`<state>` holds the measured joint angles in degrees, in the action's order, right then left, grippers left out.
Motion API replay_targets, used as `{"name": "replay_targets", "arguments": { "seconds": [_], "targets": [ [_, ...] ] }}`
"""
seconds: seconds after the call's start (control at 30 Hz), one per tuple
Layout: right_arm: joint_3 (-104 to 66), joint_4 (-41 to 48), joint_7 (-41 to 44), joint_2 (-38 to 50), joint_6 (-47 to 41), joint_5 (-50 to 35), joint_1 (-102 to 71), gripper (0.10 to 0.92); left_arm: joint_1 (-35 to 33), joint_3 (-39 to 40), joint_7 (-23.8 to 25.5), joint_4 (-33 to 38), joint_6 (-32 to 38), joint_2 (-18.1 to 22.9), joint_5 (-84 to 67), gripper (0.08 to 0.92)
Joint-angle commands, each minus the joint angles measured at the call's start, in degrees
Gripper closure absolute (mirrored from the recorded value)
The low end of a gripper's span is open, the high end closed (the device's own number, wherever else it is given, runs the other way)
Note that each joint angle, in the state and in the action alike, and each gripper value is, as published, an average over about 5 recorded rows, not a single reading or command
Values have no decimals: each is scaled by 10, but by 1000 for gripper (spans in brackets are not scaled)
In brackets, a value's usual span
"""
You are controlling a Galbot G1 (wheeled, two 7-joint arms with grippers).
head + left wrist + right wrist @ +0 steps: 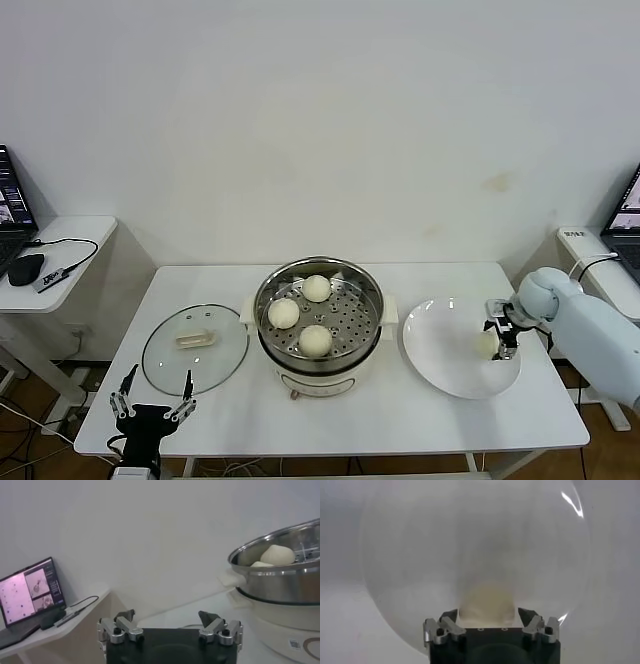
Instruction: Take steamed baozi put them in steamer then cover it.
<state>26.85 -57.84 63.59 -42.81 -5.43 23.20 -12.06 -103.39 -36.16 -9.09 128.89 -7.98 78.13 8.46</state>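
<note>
Nearest to me, my left gripper (152, 409) hangs at the front left corner of the bench (240, 420), jaws spread wide and holding nothing, pointing up the bench with the steamer off to one side. Just beyond it the cover (195, 348) lies flat on the bench, clear glass with a metal rim, cream handle facing up, just beside the steamer's left side and clear of it.

Centre of the bench now: the steamer (318, 325), shiny steel pot on its cream base, uncovered. Three baozi in the steamer (315, 340) sit on the perforated tray, one at the front, one at the left, one at the back. My left wrist view catches two of them over the steel rim.

Over to my right: the white plate (440, 350) sits just beside the steamer, and my right gripper (496, 335) is down over its right portion. The last baozi (488, 344) rests there on the plate, right between my jaws. In my right wrist view the bun fills the gap between the two fingers (450, 626), the jaws standing partly apart on either side of it. Whether they press it or only flank it, I cannot tell.

Farther off, a laptop (12, 200) stands on the side table at far left.
</note>
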Motion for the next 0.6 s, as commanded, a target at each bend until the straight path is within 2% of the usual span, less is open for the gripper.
{"name": "replay_targets", "arguments": {
  "seconds": [0.03, 0.23, 0.6],
  "targets": [
    [-4, 16, 3, -11, -1, 11, -2, 364, 0, 0, 0, -1, 0, -1, 0, 177],
    [20, -22, 16, 15, -14, -21, 27, 418, -1, -1, 0, 2, 0, -1, 0, 177],
    [165, -149, 28, 86, -79, -144, 192, 426, 2, 6, 0, 3, 1, 1, 1, 177]
  ]
}}
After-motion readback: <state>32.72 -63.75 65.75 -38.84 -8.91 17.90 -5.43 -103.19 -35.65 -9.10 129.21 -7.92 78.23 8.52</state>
